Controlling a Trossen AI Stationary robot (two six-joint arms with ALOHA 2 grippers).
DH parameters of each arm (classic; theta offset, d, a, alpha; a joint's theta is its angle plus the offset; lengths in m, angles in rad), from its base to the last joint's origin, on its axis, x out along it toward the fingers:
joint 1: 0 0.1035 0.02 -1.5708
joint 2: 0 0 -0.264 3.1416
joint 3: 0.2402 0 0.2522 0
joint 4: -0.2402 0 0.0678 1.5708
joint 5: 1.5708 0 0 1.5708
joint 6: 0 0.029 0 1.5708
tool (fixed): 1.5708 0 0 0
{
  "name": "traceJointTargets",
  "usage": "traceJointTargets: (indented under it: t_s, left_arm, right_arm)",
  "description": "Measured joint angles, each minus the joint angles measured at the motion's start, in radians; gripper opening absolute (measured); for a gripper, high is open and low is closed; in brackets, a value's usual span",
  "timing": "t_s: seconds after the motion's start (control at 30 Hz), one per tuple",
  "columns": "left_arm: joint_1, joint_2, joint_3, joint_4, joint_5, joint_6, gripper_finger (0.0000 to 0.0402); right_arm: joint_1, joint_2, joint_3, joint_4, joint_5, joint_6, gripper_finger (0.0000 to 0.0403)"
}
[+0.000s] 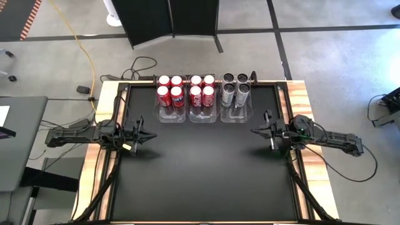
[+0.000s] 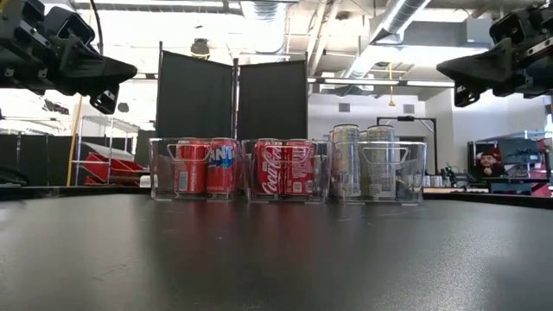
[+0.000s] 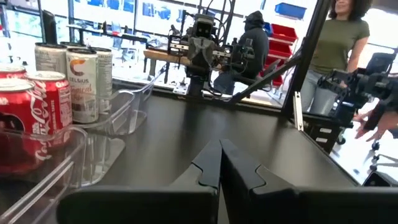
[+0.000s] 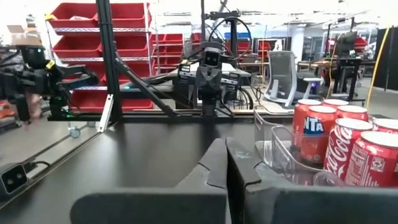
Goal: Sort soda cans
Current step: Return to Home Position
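Closure complete on left end effector [image 1: 152, 134] and right end effector [image 1: 254, 131], both empty.

Overhead straight down on the whole table [image 1: 206, 169], low and level toward the soda cans [image 2: 285, 168] — shared by all views, wrist cameras near tabletop, facing each other.

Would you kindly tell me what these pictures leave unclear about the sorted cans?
Low view: rear cans are mostly hidden behind the front red cans and silver cans.
High view: mostly can tops show, labels only in part.
Right wrist view: silver cans fall outside the frame.
Left wrist view: the edge cuts off the nearest red cans.
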Motion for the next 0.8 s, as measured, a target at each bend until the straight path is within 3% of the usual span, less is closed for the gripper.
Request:
traceJointTargets:
  t_s: [0.8]
  left_arm:
    - [0.0, 0.0, 0.0, 0.003, -0.002, -0.021, 0.0]
  right_arm:
    - [-0.002, 0.0, -0.002, -0.041, 0.003, 0.028, 0.0026]
